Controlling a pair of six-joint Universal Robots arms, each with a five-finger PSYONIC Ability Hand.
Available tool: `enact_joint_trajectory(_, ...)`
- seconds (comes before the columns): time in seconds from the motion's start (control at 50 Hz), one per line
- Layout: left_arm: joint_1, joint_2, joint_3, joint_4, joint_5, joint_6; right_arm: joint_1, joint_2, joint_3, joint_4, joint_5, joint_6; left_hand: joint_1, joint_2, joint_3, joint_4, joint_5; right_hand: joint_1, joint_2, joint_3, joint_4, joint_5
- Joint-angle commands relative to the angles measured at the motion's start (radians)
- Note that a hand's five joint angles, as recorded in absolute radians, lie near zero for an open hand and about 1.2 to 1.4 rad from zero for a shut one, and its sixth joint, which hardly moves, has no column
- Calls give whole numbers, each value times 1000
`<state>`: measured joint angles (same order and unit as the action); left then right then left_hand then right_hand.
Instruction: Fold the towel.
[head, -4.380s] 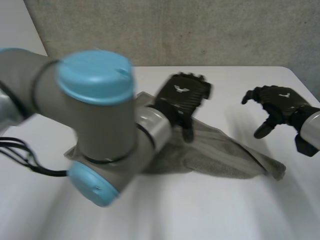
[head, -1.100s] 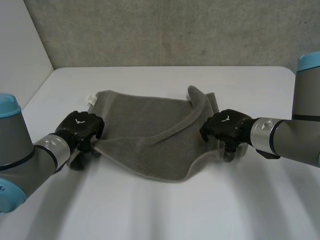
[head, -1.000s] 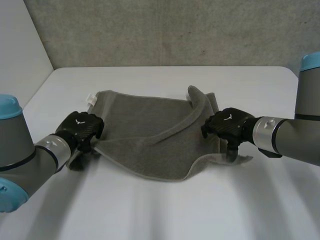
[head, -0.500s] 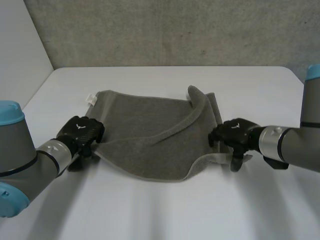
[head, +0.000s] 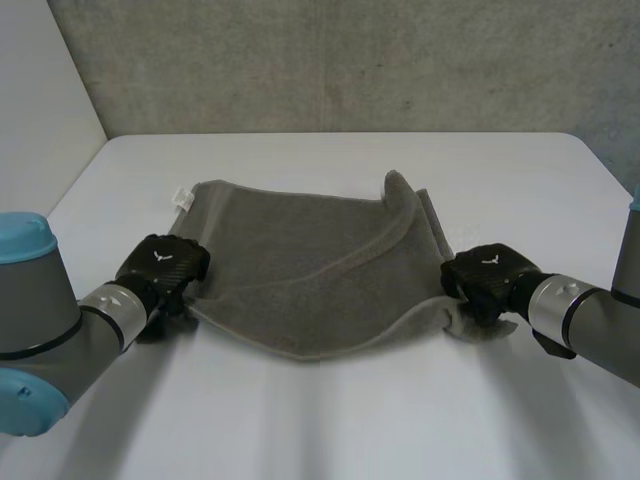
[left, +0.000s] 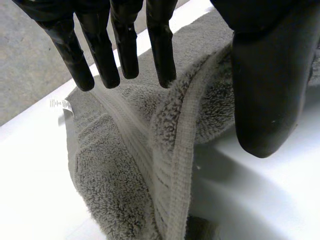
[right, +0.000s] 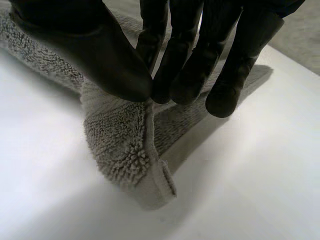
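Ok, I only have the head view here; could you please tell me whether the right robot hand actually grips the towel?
Observer: Yes; its wrist view shows the right robot hand pinching the towel corner between thumb and fingertips.
Operator: Thank you, and the left one?
Observer: The left robot hand is open, with the towel's hemmed edge raised between straight fingers and thumb.
Operator: Is the right corner off the table?
Observer: Its tip droops below the fingertips toward the white table; contact is unclear.

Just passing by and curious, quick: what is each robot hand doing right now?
Left hand: open around the towel, its near left edge between fingers and thumb.
Right hand: closed on the towel's near right corner, pinched against the thumb.
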<state>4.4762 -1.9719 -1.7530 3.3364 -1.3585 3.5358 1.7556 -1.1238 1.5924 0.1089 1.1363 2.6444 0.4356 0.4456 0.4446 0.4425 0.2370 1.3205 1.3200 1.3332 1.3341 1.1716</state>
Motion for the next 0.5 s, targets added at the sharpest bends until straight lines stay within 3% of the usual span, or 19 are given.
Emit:
enact_joint_trajectory(0.02,0,-10,-14,60,-56,0,-22,-11,3,-14,-10,54,-58,-68,-67,-65,-34,76,76,63,62,50)
enact_joint_trajectory(0.26,2,-7,-17,52,-94,0,-33,-40,51,-43,-15,71,-213,-223,-222,-220,-189,76,76,63,62,50)
enact_joint_trajectory(0.36,0,-1,-40,54,-93,0,-51,-117,90,-139,2,77,-207,-217,-216,-214,-183,76,76,63,62,50)
enact_joint_trajectory(0.5,0,-2,-57,64,-93,37,-50,-117,98,-144,3,117,-105,-115,-114,-112,-81,76,76,63,62,50)
